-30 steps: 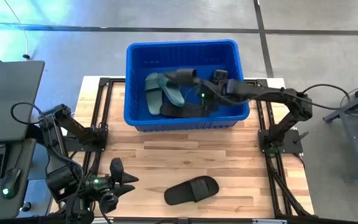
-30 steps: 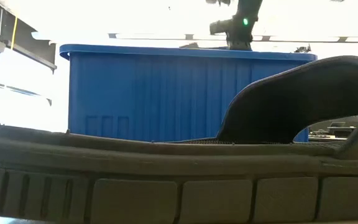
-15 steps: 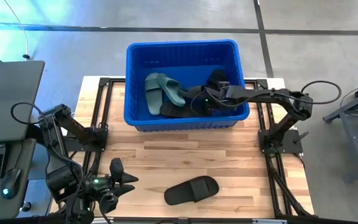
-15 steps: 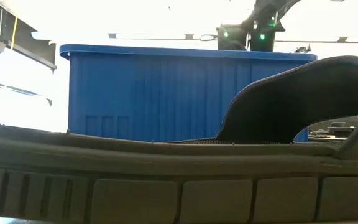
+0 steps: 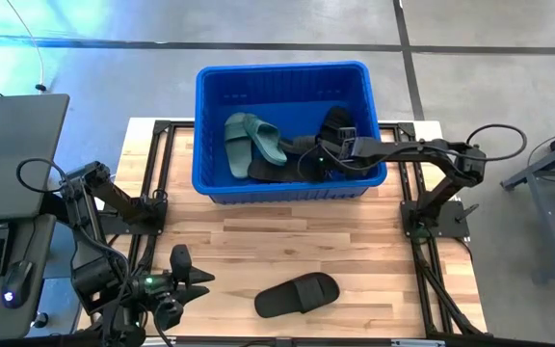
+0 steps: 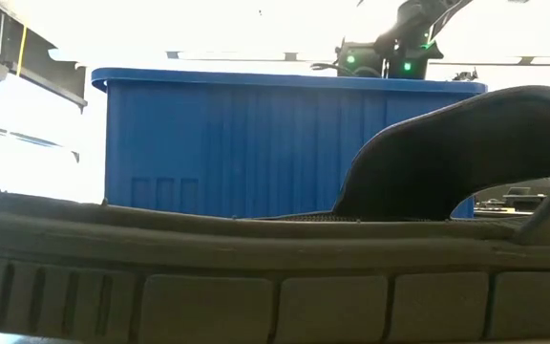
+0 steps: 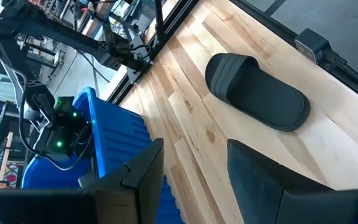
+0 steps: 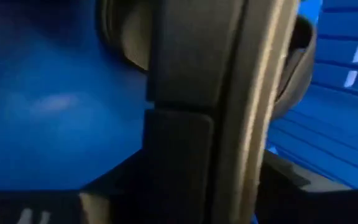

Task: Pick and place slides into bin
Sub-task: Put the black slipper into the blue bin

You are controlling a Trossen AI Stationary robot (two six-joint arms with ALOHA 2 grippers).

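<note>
black slide (image 5: pixel 328 145) is down in blue bin (image 5: pixel 222 82), being released by right gripper (image 5: pixel 324 152); drawing back is next.

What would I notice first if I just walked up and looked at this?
Probably the big bright blue plastic bin at the far edge of the wooden table, with a sage green rubber slide and black slides lying inside. The right gripper reaches down into it. One black rubber slide lies alone on the table's near side, beside the waiting left gripper.
</note>
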